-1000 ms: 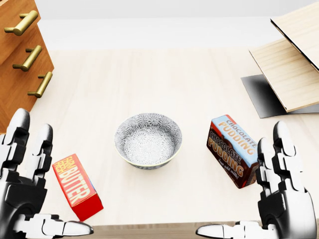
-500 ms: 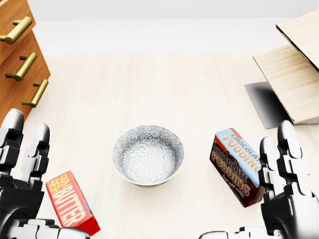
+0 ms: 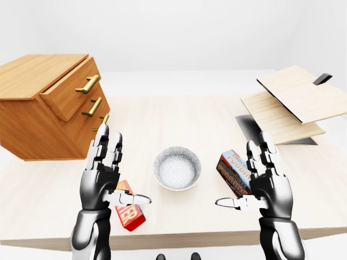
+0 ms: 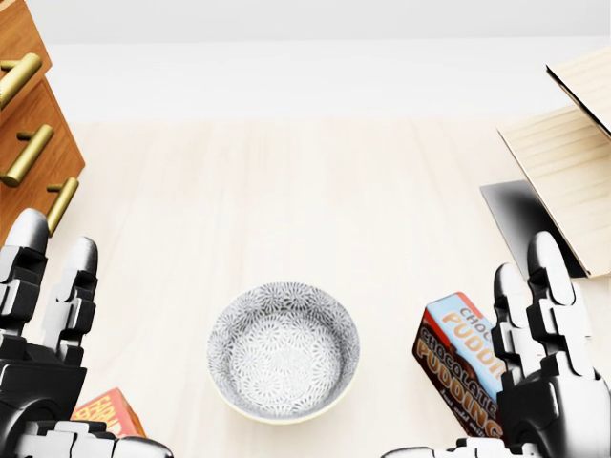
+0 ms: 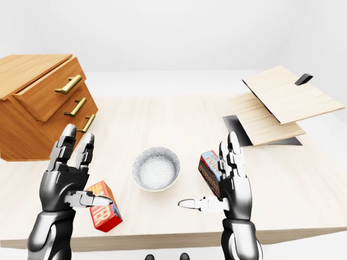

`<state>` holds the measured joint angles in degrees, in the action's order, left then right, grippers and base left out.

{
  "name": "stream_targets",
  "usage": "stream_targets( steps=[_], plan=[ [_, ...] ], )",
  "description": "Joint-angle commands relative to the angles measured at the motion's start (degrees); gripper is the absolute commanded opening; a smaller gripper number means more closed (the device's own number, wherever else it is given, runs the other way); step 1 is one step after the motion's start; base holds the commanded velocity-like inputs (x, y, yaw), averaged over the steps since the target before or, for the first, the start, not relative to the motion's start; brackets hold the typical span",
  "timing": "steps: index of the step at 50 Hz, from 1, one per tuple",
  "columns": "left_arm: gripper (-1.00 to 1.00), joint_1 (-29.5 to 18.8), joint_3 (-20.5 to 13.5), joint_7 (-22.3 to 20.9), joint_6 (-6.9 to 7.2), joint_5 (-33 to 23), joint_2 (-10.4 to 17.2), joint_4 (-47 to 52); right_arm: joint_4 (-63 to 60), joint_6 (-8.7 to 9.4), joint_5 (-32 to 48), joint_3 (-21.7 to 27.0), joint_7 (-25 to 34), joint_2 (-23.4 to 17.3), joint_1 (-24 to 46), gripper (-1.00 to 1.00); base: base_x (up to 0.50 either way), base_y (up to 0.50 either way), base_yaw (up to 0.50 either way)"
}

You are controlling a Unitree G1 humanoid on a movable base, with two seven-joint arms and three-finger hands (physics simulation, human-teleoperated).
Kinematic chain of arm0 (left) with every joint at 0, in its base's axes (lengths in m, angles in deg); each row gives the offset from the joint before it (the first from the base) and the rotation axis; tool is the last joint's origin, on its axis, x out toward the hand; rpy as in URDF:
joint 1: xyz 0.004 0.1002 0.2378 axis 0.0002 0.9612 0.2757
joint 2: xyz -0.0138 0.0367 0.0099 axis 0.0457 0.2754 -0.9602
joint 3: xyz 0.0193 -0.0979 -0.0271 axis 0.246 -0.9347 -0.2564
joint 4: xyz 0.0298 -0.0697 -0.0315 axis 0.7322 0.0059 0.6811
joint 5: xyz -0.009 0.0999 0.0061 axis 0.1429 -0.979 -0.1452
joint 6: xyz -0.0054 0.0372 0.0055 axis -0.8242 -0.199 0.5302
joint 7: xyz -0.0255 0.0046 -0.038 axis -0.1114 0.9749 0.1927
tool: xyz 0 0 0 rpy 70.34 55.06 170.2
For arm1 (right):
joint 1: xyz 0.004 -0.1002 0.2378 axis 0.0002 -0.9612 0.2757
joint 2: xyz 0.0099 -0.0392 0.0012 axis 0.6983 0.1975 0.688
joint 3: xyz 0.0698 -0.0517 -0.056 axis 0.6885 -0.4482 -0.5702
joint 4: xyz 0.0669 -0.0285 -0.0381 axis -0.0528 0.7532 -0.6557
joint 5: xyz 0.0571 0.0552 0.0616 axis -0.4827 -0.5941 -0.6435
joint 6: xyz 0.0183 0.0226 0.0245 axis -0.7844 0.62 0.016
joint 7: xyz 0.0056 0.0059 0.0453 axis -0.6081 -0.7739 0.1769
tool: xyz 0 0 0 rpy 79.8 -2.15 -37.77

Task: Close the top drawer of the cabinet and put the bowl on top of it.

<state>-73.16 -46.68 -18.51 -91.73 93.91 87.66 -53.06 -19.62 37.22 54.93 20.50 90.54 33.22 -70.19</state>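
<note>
At the left of the left-eye view stands the wooden cabinet (image 3: 32, 111) with three brass-handled drawers, and its top drawer (image 3: 69, 95) is pulled out. On the table's middle sits the patterned grey bowl (image 4: 284, 351), upright and empty. My left hand (image 3: 122, 168) is raised to the left of the bowl, open, palm inward, holding nothing. My right hand (image 3: 241, 173) is raised to the right of the bowl, also open and empty. Neither hand touches the bowl or the cabinet.
A red butter box (image 3: 129, 212) lies below my left hand near the table's near edge. A chocolate pudding box (image 3: 232, 172) leans beside my right hand. Pale wooden boards (image 3: 293, 100) over a dark mat (image 3: 246, 125) sit at the right.
The whole head view has shifted: bowl, boxes and cabinet slid down the picture, so the camera moved. Both hands keep their open pose.
</note>
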Motion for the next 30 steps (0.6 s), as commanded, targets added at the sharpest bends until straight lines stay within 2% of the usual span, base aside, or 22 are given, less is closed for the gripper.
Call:
stream_targets(
  steps=[1, 5, 7, 16, 24, 30],
  plan=[
    [1.0, 0.27, 0.2, -0.09, 0.0, 0.05, 0.0, 0.36, -0.04, -0.46, 0.13, -0.31, -0.03, -0.11, -0.37, 1.0, 0.22, 0.0, 0.0],
    [1.0, 0.36, 0.25, -0.06, 0.0, 0.02, -0.03, 0.58, 0.59, -0.24, 0.27, -0.27, -0.49, -0.04, 0.16, 1.0, 0.17, 0.0, 0.0],
    [1.0, 0.46, 0.23, -0.1, 0.0, 0.1, -0.05, 0.78, 0.58, 0.48, -0.06, -0.5, 0.01, -0.34, 0.16, 1.0, 0.0, 0.0, 0.0],
    [1.0, 0.42, 0.2, -0.24, 0.0, 0.16, -0.08, 0.65, 0.42, 0.1, -0.29, -0.14, -0.06, -0.23, 0.1, 1.0, 0.0, 0.0, 0.0],
    [1.0, 0.28, 0.25, -0.26, 0.0, 0.05, -0.09, 0.18, 0.46, 0.66, -1.07, 0.19, 0.72, -0.26, 0.28, 1.0, 0.0, 0.0, 0.0],
    [1.0, 0.44, 0.26, -0.31, 0.0, 0.1, -0.05, 0.32, 1.29, -0.95, 0.28, 0.19, -0.13, 0.13, 0.44, 1.0, 0.0, 0.0, 0.0]
  ],
)
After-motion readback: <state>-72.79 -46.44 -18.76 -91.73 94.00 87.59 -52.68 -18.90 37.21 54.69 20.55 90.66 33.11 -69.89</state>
